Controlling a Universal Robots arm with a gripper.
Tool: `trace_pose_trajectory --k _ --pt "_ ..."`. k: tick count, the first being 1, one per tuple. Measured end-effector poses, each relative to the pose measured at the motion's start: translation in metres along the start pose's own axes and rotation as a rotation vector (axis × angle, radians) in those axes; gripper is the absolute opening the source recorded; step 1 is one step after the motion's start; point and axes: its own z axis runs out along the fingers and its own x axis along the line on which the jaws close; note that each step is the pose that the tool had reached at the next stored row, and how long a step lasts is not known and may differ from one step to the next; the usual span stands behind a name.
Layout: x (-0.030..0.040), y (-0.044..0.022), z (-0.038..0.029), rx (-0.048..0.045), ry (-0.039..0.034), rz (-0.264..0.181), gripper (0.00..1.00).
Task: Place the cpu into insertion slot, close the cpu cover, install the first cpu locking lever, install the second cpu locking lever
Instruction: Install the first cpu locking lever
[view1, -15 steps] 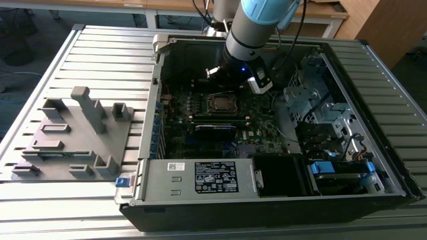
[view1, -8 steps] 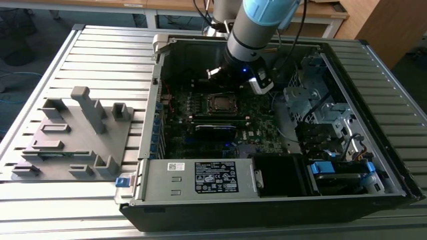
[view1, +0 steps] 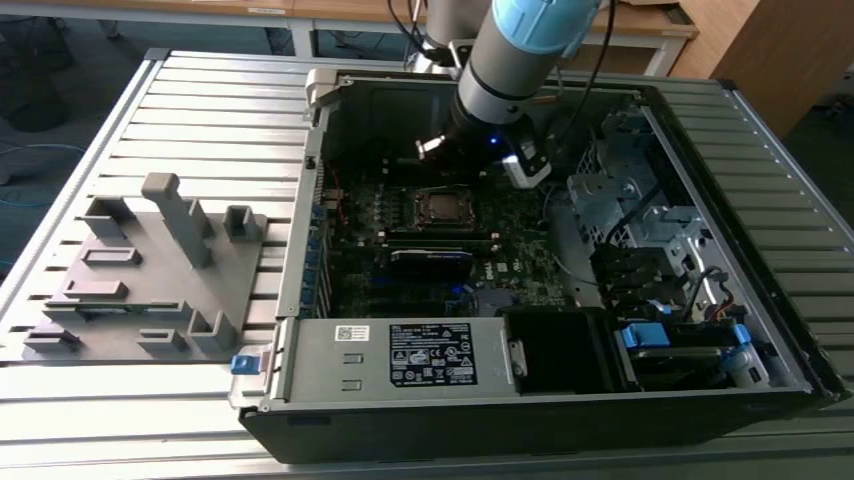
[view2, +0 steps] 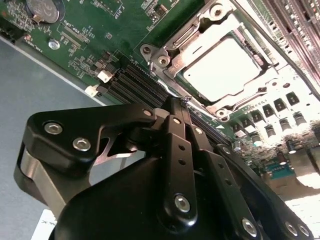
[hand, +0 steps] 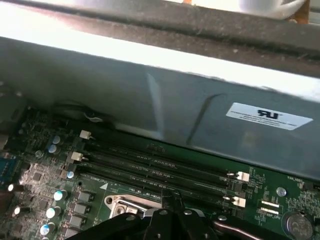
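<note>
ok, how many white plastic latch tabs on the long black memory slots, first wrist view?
4 white tabs: two at the slots' end by the silver capacitors, two at the end by the round coin cell. More may be hidden.

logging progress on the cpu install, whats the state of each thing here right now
cpu, seated in the insertion slot, silver top showing
cpu cover, down flat over the cpu
claw, shut, tips at the slot's edge
computer case, side open
</note>
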Motion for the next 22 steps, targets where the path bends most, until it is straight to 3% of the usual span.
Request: trace_pose_trajectory --k 9,14,22 --pt "-0.0003 -0.0006 0.0016 -0.0064 0.0217 -0.078 0.10" --pt "-0.0016 -0.0010 0.0020 -0.0243 0.0253 -0.109 0.10" --pt "-0.0061 -0.0024 0.0027 -0.0383 0.0317 -0.144 0.10"
